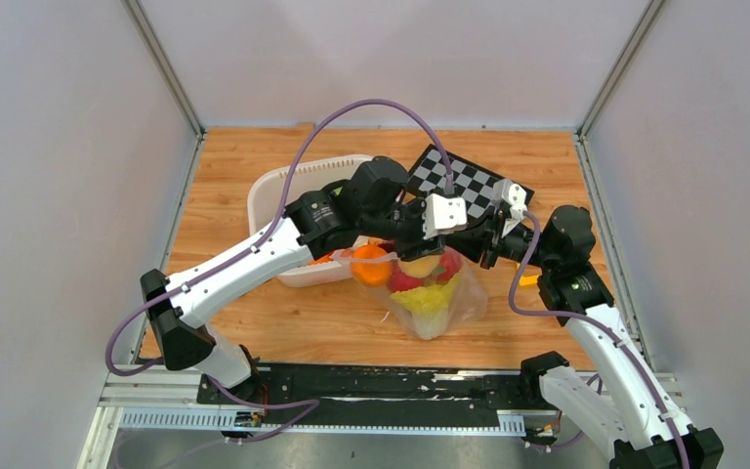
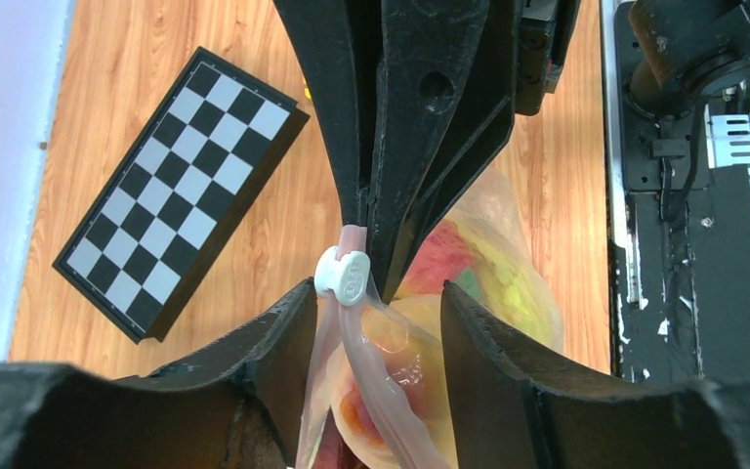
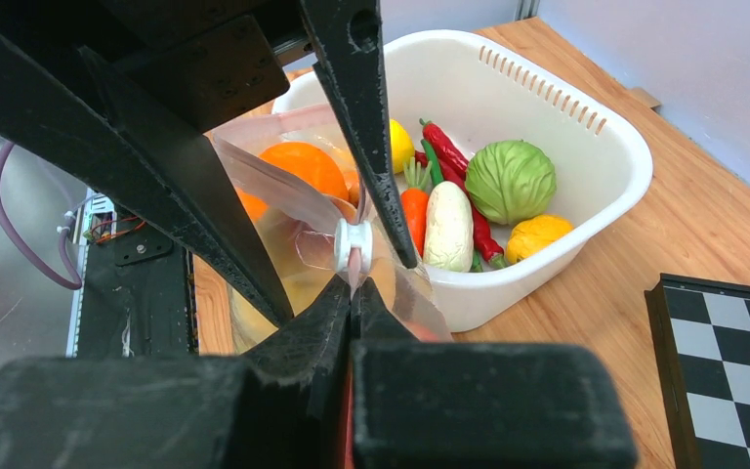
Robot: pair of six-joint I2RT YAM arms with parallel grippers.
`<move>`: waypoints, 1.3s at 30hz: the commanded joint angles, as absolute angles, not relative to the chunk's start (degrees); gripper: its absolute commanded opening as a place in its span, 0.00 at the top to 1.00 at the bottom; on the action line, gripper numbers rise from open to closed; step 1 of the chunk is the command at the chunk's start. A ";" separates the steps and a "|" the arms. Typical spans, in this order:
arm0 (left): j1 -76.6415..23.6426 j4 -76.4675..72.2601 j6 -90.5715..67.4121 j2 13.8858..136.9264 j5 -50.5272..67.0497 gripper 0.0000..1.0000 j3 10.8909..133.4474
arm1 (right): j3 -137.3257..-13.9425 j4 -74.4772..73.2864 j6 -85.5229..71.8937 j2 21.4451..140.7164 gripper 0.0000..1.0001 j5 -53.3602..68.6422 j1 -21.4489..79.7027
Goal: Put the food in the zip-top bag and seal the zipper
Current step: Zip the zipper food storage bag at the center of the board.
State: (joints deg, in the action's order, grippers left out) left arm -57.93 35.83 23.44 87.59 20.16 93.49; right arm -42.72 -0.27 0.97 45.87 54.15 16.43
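Note:
The zip-top bag (image 1: 452, 307) hangs between both grippers above the table, holding food: an orange fruit (image 1: 372, 266), red and yellow-green pieces. My right gripper (image 3: 354, 281) is shut on the pink zipper (image 2: 379, 369) just beside the white slider (image 3: 352, 244). My left gripper (image 2: 376, 288) is open, with its fingers (image 2: 254, 342) on either side of the zipper strip at the slider (image 2: 344, 275). More food lies in the white basket (image 3: 586, 127): a cabbage (image 3: 510, 181), red chillies, a carrot, a white piece and a yellow one. In the top view the left gripper (image 1: 437, 237) and the right gripper (image 1: 483, 244) meet over the bag.
The basket (image 1: 273, 191) stands left of the bag, partly under the left arm. A checkerboard (image 1: 469, 181) lies behind the grippers, and also shows in the left wrist view (image 2: 181, 191). A black rail runs along the near table edge.

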 commanded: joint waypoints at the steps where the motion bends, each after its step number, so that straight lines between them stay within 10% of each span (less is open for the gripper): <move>1: -57.72 35.92 23.37 87.31 23.19 0.46 96.83 | -44.12 2.03 1.55 45.42 1.00 55.28 16.17; 10: -57.39 36.70 23.63 86.28 27.15 0.73 97.46 | -43.88 2.02 1.64 45.70 1.00 55.27 16.17; 19: -57.30 35.00 22.43 86.13 28.79 0.58 96.88 | -43.93 1.76 1.72 45.88 1.00 55.33 16.17; 30: -57.30 33.40 21.77 85.84 28.49 0.76 96.55 | -43.95 1.03 2.17 45.55 1.00 55.20 16.22; 39: -57.25 32.07 21.44 84.47 27.47 0.65 95.38 | -44.01 0.43 2.73 45.79 1.00 55.16 16.15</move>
State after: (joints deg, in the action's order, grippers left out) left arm -56.97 34.72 22.79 87.46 26.26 94.98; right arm -42.72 -0.54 1.52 45.98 55.42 16.43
